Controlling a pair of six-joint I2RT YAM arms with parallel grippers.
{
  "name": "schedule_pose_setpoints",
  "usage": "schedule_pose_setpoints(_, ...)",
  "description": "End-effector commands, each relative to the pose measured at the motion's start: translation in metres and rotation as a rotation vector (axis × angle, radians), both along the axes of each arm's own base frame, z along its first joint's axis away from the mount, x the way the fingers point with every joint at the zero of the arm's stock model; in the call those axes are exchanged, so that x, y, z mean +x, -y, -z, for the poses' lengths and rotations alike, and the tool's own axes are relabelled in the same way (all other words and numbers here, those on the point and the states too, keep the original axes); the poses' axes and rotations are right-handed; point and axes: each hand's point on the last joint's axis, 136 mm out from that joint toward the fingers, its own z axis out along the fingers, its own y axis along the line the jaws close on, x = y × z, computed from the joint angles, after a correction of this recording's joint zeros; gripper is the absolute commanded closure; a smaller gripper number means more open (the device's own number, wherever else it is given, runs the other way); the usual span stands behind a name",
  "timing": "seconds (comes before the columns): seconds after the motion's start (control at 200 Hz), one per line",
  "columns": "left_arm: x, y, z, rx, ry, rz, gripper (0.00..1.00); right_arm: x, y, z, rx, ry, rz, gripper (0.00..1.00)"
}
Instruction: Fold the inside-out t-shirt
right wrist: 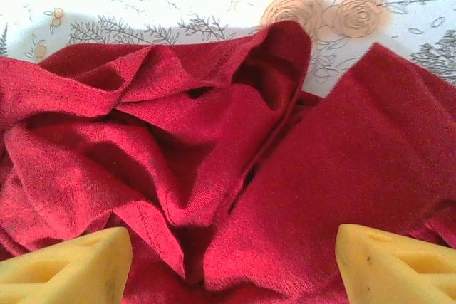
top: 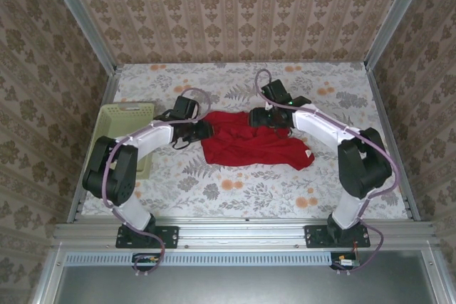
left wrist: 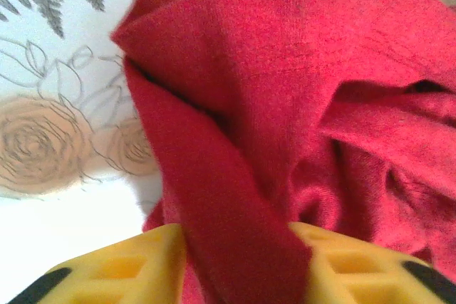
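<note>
Overhead, basket (top: 128, 109), closer, left hand (left wrist: 239, 265) closing on t-shirt (left wrist: 285, 69).

- Overhead, the light is even, soft and fairly bright; the red t-shirt (top: 249, 144) throws only a faint shadow along its near edge.
- Left wrist view: the t-shirt's cloth is blurred, and the tablecloth (left wrist: 64, 211) left of it is washed out almost white.
- Right wrist view: the weave is sharper, with dark shadows inside the t-shirt's folds.

Near table (top: 242, 194) open; basket (top: 122, 117) blocks left; t-shirt (top: 246, 144) mid-table; walls (top: 235, 12) close 3 sides.
</note>
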Motion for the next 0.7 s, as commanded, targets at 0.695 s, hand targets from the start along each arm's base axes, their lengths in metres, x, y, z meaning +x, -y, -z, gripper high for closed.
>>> schedule_pose_setpoints(0.695,-0.054,-0.051,-0.004,0.112,0.046,-0.028,0.98,0.034,-0.052,0.052,-0.155,-0.134,-0.152,0.30)
